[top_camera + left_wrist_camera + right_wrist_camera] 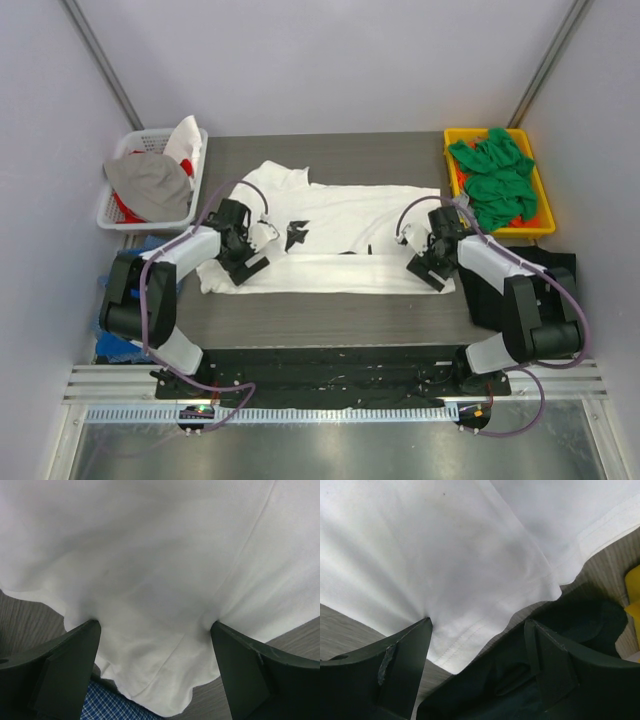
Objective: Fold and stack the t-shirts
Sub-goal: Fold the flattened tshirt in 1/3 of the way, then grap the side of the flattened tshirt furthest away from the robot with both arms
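Observation:
A white t-shirt (pixel 350 215) with a small black print (pixel 295 235) lies spread across the dark table, its near edge folded over. My left gripper (pixel 255 255) is open at the shirt's near left end. In the left wrist view its two fingertips (pixel 92 630) press down on the white cloth (pixel 150 555), and the hem lies loose between them. My right gripper (pixel 428 268) is open at the near right corner. One of its fingers (pixel 420 630) rests on the white shirt (pixel 445 545); the other stands over a black t-shirt (pixel 580 615). Green t-shirts (pixel 495 175) fill a yellow bin.
The yellow bin (pixel 468 132) stands at the back right. A white basket (pixel 150 135) holding grey cloth (pixel 150 185) is at the back left. The black t-shirt (pixel 555 265) lies beside the right arm. Blue checked cloth (pixel 107 705) shows under the shirt's left end.

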Controlling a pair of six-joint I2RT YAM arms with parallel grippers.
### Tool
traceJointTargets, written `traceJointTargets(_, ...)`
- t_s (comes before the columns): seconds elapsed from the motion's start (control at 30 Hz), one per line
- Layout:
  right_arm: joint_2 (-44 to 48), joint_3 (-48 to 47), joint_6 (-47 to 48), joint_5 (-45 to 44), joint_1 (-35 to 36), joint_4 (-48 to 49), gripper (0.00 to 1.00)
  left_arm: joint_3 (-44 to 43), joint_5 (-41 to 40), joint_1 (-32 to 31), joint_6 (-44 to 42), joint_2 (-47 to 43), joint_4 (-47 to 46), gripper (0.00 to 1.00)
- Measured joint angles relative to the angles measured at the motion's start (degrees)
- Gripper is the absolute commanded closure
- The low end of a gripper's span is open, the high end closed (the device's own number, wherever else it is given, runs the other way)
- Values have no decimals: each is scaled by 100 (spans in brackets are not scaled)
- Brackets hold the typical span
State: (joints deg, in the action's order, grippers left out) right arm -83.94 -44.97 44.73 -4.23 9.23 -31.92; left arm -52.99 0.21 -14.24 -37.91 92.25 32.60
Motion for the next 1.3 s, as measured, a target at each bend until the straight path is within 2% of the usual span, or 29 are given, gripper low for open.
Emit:
traceJointTargets(0.43, 686, 490, 181, 302, 81, -935, 16, 925, -22, -227, 79, -970, 258, 0)
traceJointTargets(0.8, 1060, 549, 232, 323, 127, -1543, 16, 1237, -35, -262, -13, -1384, 1429, 0)
traceJointTargets(1.03, 1095, 426, 195, 328, 136, -1676, 15, 1025, -33, -262, -4, -1628, 1700, 0)
traceJointTargets(1.3, 1161, -376, 7, 282, 155, -1696, 14, 225, 90, -264, 162, -1711, 1423, 0)
